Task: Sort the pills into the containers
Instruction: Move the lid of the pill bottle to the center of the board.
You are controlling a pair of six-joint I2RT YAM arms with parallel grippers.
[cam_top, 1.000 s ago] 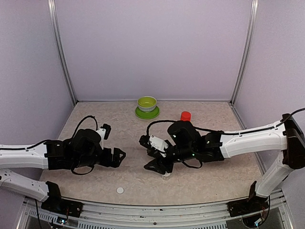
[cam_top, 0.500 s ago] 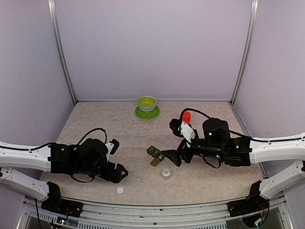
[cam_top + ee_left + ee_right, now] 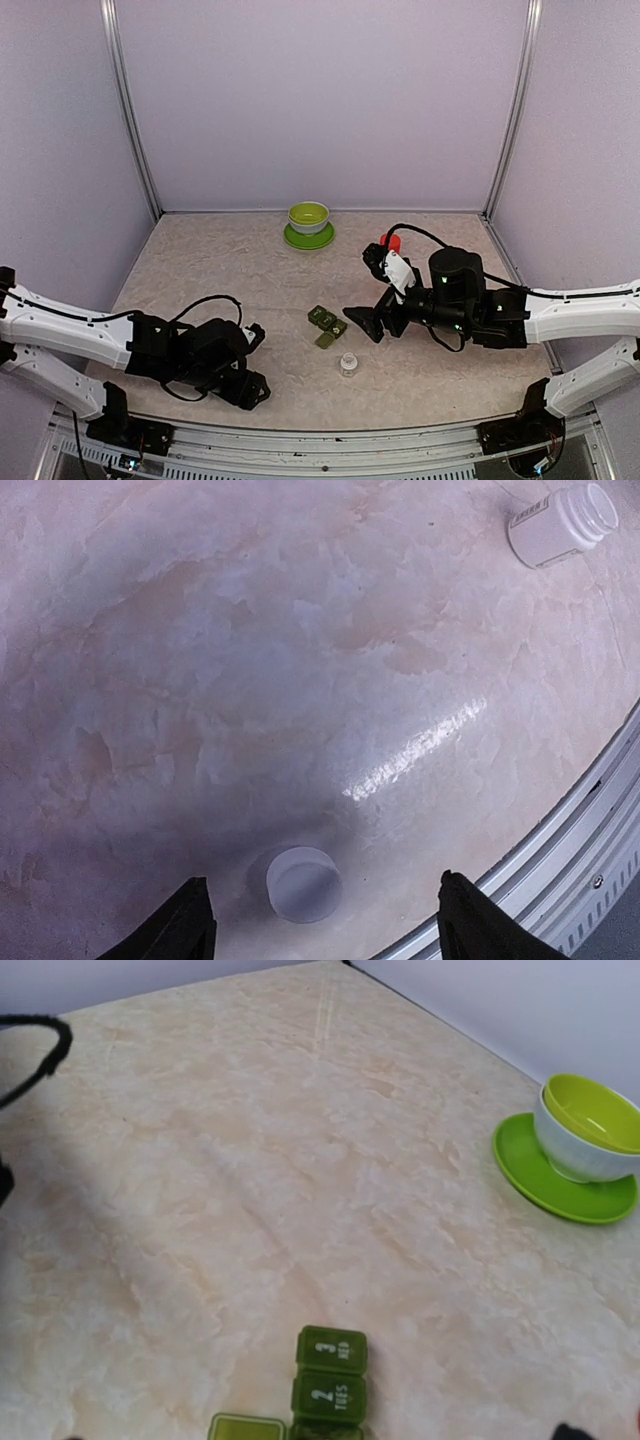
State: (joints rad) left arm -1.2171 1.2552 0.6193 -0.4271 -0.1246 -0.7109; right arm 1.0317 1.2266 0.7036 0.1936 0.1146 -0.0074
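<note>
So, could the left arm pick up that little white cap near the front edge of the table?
Probably yes. The left end effector hangs right over the white cap, fingers spread to either side of it, with nothing between them and the table.

A lime bowl (image 3: 308,213) sits on a green saucer (image 3: 308,240) at the far edge of the table (image 3: 200,260). A red bottle (image 3: 390,241) stands to its right, partly hidden. 1 white bottle (image 3: 348,364), lidless, is near the middle front. A white cap (image 3: 303,883) lies apart from it, close to the front edge.
</note>
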